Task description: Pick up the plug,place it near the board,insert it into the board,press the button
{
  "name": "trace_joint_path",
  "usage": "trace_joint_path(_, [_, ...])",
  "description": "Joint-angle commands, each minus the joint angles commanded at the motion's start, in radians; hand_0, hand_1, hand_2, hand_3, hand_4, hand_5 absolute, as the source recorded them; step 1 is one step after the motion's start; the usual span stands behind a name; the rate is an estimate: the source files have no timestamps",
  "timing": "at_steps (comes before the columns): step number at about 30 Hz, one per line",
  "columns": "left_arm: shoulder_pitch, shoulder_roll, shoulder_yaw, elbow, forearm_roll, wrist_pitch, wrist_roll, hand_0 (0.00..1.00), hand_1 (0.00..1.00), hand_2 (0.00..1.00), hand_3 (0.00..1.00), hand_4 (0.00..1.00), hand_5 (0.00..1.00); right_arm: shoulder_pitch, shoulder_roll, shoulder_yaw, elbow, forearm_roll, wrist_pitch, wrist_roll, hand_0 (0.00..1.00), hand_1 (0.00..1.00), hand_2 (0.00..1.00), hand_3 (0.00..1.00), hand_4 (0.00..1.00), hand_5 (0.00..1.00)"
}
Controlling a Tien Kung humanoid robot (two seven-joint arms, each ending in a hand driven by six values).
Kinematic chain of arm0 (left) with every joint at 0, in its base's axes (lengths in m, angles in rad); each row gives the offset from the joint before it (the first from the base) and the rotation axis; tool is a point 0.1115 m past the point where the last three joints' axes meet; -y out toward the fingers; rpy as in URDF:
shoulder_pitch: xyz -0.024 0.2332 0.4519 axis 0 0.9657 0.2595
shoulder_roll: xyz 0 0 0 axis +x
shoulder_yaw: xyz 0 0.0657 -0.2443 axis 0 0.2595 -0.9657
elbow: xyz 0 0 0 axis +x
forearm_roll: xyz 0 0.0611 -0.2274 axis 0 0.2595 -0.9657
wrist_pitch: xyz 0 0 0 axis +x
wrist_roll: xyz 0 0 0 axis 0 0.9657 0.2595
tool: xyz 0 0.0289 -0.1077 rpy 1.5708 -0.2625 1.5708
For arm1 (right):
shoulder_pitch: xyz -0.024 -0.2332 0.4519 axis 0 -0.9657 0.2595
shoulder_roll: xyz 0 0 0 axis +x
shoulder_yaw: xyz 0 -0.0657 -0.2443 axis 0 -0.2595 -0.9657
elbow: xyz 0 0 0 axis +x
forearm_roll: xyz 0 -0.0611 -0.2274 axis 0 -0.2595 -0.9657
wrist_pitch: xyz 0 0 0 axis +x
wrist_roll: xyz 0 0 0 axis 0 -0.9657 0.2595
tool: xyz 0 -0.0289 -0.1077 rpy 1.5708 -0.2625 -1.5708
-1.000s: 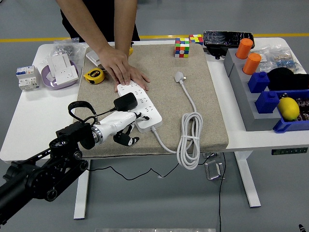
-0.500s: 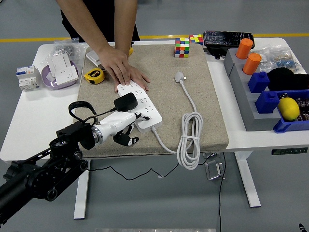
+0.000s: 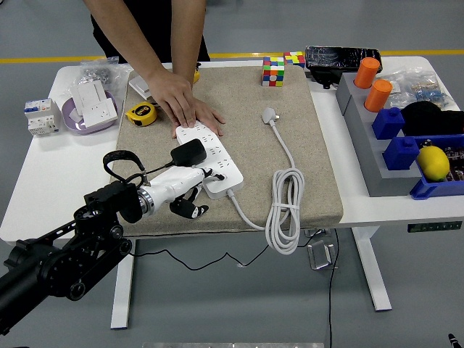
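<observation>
On the white board [image 3: 212, 161] sits a black plug [image 3: 188, 153].

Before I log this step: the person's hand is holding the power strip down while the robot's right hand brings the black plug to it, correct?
Not quite: it is the left hand, and it is pressing the strip's button; the black plug is already in the strip. The head view shows this; the person's hand does press the power strip.

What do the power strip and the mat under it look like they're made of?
The power strip looks like hard white plastic: smooth, faintly glossy, with moulded sockets. The mat seems to be felt or coarse fabric: beige, matte, with a speckled weave, though that's uncertain.
</observation>
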Motion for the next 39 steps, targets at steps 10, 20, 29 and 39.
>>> trace_joint_path(10, [0.018,0.013,-0.079,-0.120,0.002,-0.029,0.008,0.150,0.026,0.135,0.854,0.687,0.002,0.004,0.003,0.003,0.000,-0.001,0.000,-0.001,0.941,0.842,0.781,0.794,0.998,0.998])
trace_joint_path(20, [0.041,-0.012,-0.247,-0.234,-0.311,0.000,0.014,0.211,0.207,0.288,0.667,0.632,0.032,0.001,0.004,0.003,0.000,-0.001,0.000,-0.001,0.941,0.842,0.781,0.794,0.998,0.998])
trace_joint_path(29, [0.064,-0.035,-0.369,-0.178,-0.688,-0.029,0.051,0.492,0.641,0.595,0.622,0.973,0.244,-0.006,0.004,0.001,-0.001,0.000,0.000,-0.001,0.941,0.842,0.781,0.794,0.998,0.998])
trace_joint_path(39, [0.057,-0.050,-0.412,-0.085,-0.963,0.004,0.063,0.972,0.998,0.979,0.989,0.998,0.471,-0.006,0.004,-0.002,0.000,0.000,0.000,-0.001,0.942,0.842,0.781,0.794,0.998,0.998])
